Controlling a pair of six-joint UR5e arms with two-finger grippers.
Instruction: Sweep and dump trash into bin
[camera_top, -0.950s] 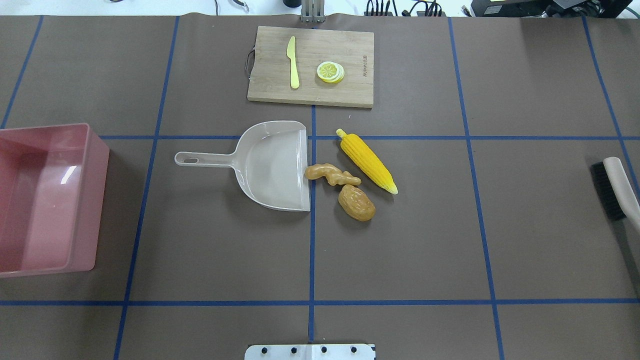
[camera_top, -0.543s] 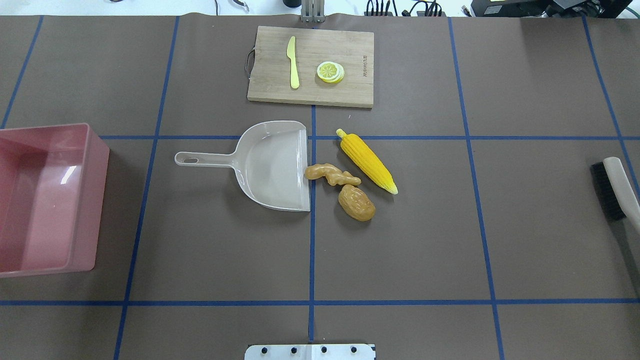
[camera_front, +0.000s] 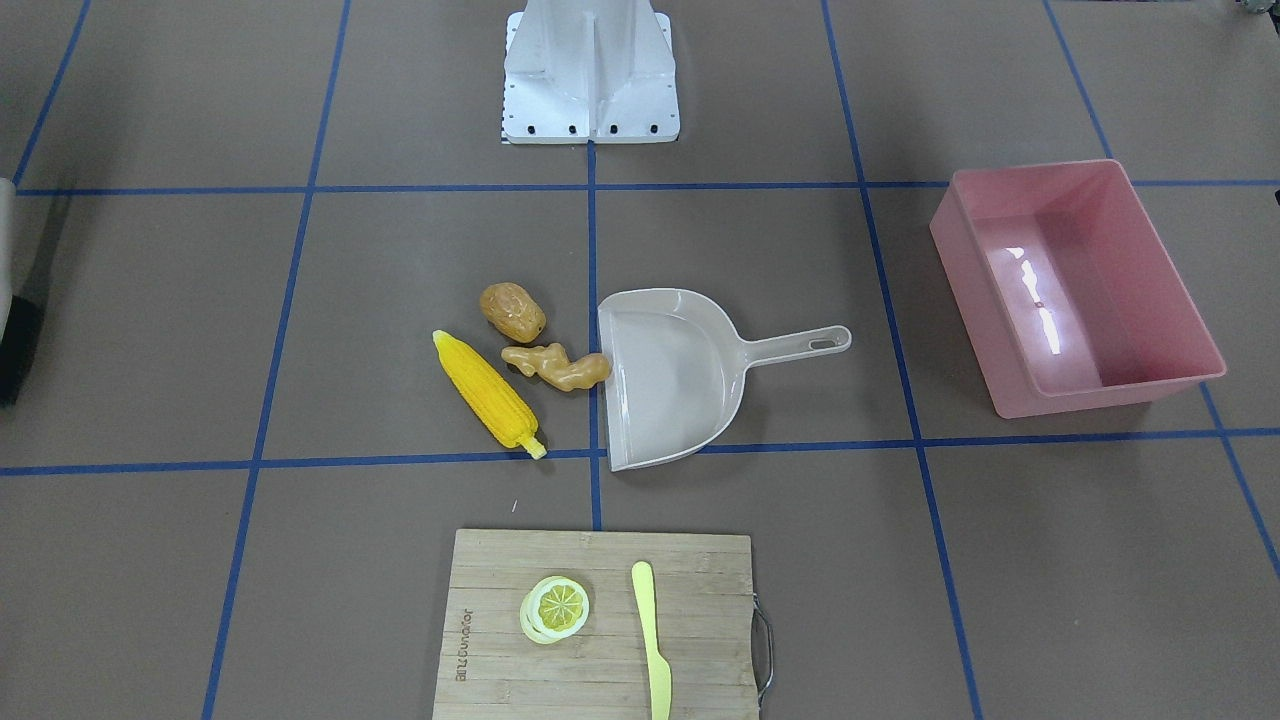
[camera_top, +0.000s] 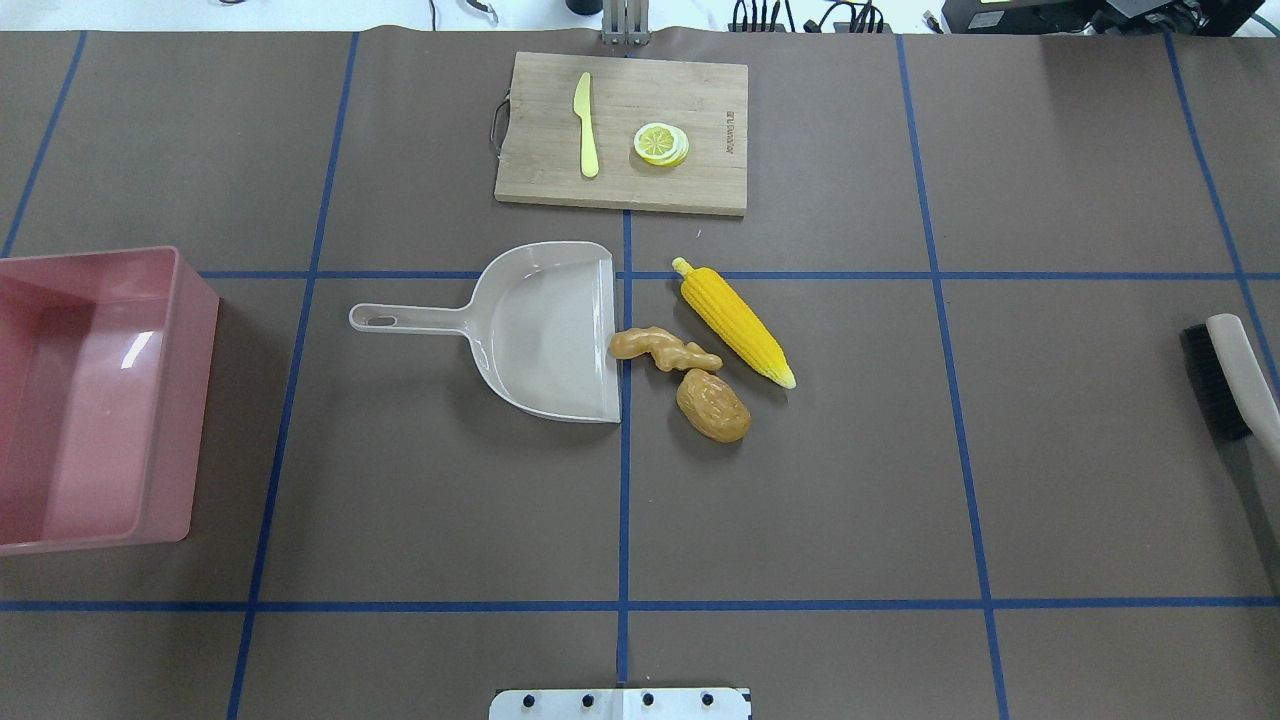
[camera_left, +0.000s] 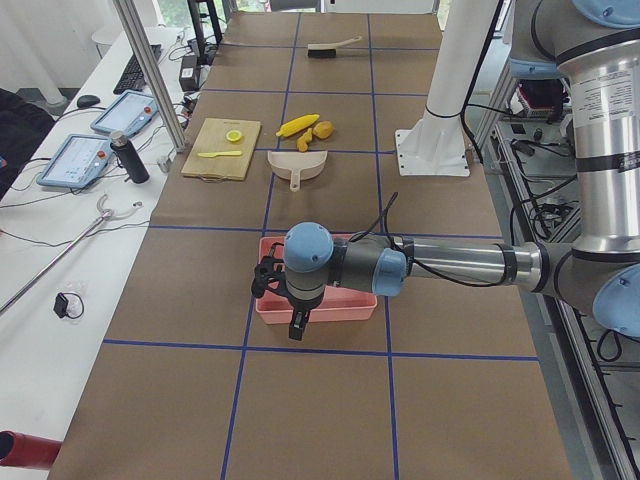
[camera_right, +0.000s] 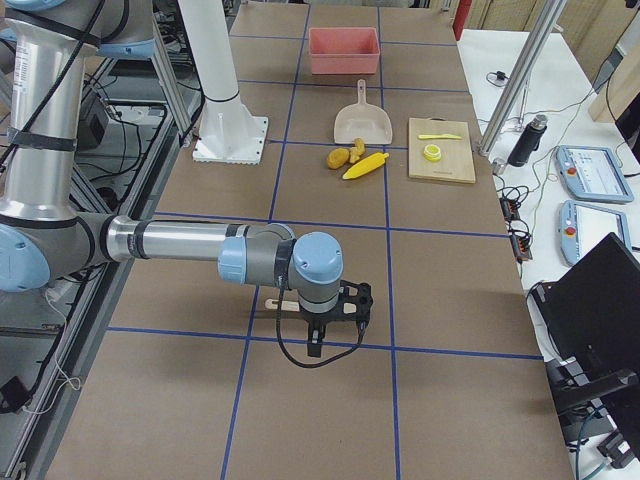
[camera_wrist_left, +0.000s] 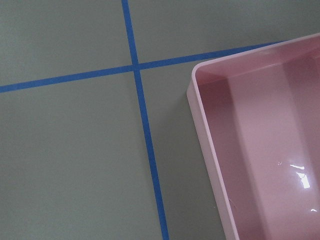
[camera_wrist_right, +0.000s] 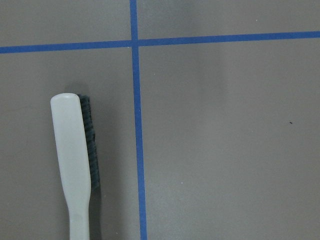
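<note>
The yellow corn cob (camera_top: 735, 322), tan ginger root (camera_top: 662, 349) and brown potato (camera_top: 713, 405) lie together mid-table, just right of the beige dustpan's (camera_top: 545, 330) open mouth. The ginger touches its lip. The pink bin (camera_top: 200, 400) stands on the table's left side and looks bare inside. My left gripper (camera_left: 293, 322) hangs over bare table just left of the bin; my right gripper (camera_right: 318, 335) hangs over bare table just right of a brush (camera_wrist_right: 75, 160). Neither shows its fingers in the wrist views, but both are open.
A wooden cutting board (camera_top: 622, 133) at the far side holds a pale yellow knife (camera_top: 586, 125) and a lemon slice (camera_top: 660, 143). The brush (camera_top: 1235, 370) lies on the table's right side. The robot's base plate (camera_top: 620, 703) is at the near edge.
</note>
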